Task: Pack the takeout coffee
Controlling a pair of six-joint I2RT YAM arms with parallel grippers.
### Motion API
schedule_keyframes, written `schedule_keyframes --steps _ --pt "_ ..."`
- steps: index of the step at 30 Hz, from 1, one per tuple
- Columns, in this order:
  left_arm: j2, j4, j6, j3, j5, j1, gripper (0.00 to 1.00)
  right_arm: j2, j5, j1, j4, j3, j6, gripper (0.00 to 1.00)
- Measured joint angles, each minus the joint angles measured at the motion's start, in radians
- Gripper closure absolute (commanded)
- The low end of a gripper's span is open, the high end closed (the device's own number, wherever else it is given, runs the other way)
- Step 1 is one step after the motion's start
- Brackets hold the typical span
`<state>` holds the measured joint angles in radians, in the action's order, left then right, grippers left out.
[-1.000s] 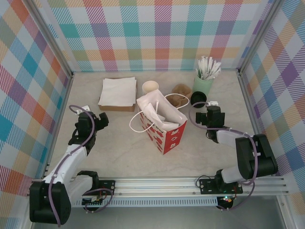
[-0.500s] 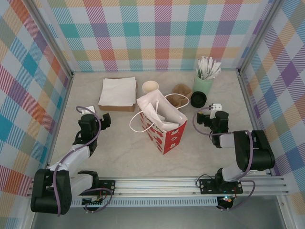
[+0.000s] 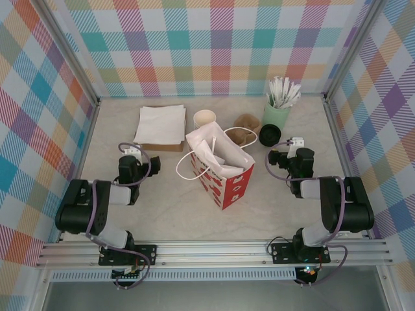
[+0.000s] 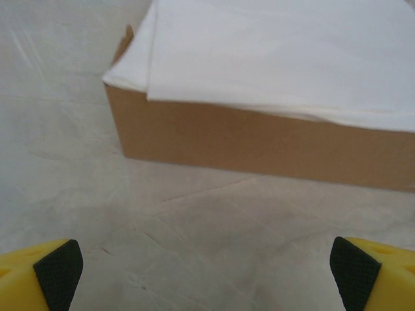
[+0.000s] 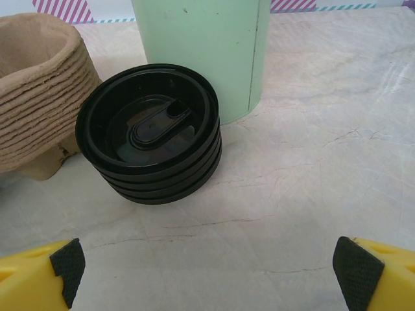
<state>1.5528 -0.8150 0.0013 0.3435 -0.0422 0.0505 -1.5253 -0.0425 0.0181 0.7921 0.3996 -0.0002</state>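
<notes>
The takeout coffee's small round paper cup (image 3: 205,118), cream inside and open at the top, stands at the back of the pale marbled table (image 3: 162,201), just behind the red-and-white paper carrier bag (image 3: 224,172); from above I cannot tell whether it is one cup or several nested. It has no lid on. The round black plastic lids (image 5: 149,129) lie in a short stack well to its right, just beside the tall pale-mint cup (image 5: 201,45) of white sticks, with a pile of brown moulded-pulp carriers (image 5: 39,97) on the stack's other side. The bag stands open with white paper showing inside, and I can make out no capped cup in it. The right gripper (image 5: 207,272) sits low over the table facing the lid stack, jaws spread wide and empty. The left gripper (image 4: 207,269), likewise spread and empty, faces the brown cardboard box (image 4: 259,139) topped with white napkins (image 4: 279,52). By my reading the lidding step has not begun. Next, the right arm would need to take the top lid alone off the stack, seat it squarely on the cup, then carry the cup upright into the bag without snagging its handles
</notes>
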Motion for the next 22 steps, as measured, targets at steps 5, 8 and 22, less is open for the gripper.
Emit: schedule_keyframes --steps 5,8,22 --pt "0.009 0.003 -0.004 0.032 -0.025 -0.005 0.0 0.0 0.001 0.0 0.0 0.0 0.0 0.0" --pt "0.009 -0.001 -0.004 0.048 -0.034 -0.005 0.0 0.0 0.002 0.0 0.0 0.0 0.0 0.0" --pt "0.01 0.016 0.015 0.061 -0.037 0.006 0.0 0.0 0.003 0.0 0.0 0.0 0.0 0.0"
